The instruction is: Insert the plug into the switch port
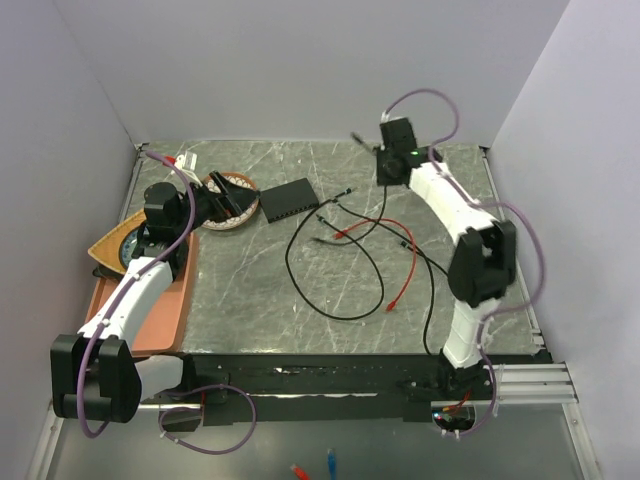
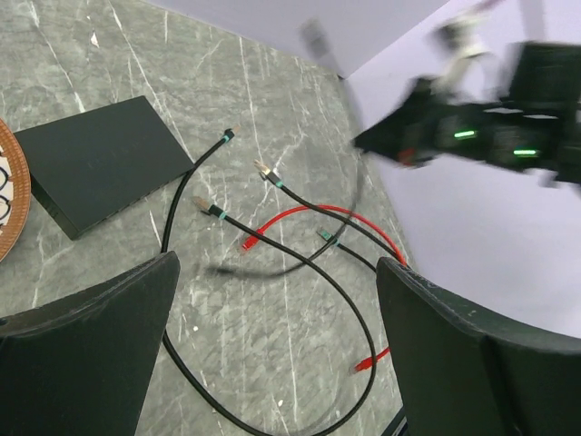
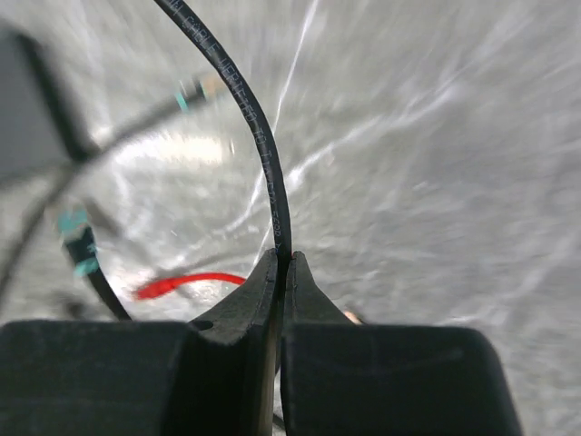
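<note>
The right claw (image 3: 283,259) is clamped on a black cable (image 3: 263,136), above the tabletop (image 1: 240,290) to the right of the switch (image 1: 289,200). The left claw (image 2: 279,272) stands wide apart just left of the switch, which lies flat beside 1 patterned dish (image 1: 240,180).

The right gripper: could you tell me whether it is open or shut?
The right gripper is shut on a black cable; its fingers press together with the cable emerging between them.
</note>
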You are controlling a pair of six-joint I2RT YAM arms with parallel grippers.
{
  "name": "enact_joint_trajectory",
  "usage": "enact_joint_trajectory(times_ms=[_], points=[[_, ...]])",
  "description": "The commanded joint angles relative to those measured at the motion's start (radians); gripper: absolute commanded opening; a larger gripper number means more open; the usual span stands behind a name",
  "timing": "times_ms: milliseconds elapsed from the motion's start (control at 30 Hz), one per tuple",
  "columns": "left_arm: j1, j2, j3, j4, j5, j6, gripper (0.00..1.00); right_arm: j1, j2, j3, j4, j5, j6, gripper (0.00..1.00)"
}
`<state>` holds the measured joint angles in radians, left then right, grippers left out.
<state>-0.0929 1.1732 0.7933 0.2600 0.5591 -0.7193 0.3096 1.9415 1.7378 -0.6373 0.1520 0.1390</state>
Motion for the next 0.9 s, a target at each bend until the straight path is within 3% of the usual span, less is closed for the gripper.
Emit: enact_joint_trajectory(times_ms=[0,267,467,700,867], points=[[0.001,-0.02,0.029,0.03,-0.002,-0.012,0.96,0.005,-0.222,-0.027,0.048,0.136,-0.016,0.0],[0.001,-0.024,0.011,0.059,0.013,-0.038,0.96,0.013,-0.516,-0.191,0.149,0.206,-0.035,0.0],[0.001,-0.029,0.007,0.061,0.021,-0.043,0.96,0.036,-0.642,-0.287,0.174,-0.138,-0.088,0.0],[0.001,-0.038,0.012,0.018,-0.021,-0.052,0.96,0.143,-0.596,-0.397,0.137,-0.454,-0.165,0.0],[0.001,-0.043,0.012,0.004,-0.027,-0.046,0.96,0.217,-0.406,-0.397,0.058,-0.43,-0.226,0.03]])
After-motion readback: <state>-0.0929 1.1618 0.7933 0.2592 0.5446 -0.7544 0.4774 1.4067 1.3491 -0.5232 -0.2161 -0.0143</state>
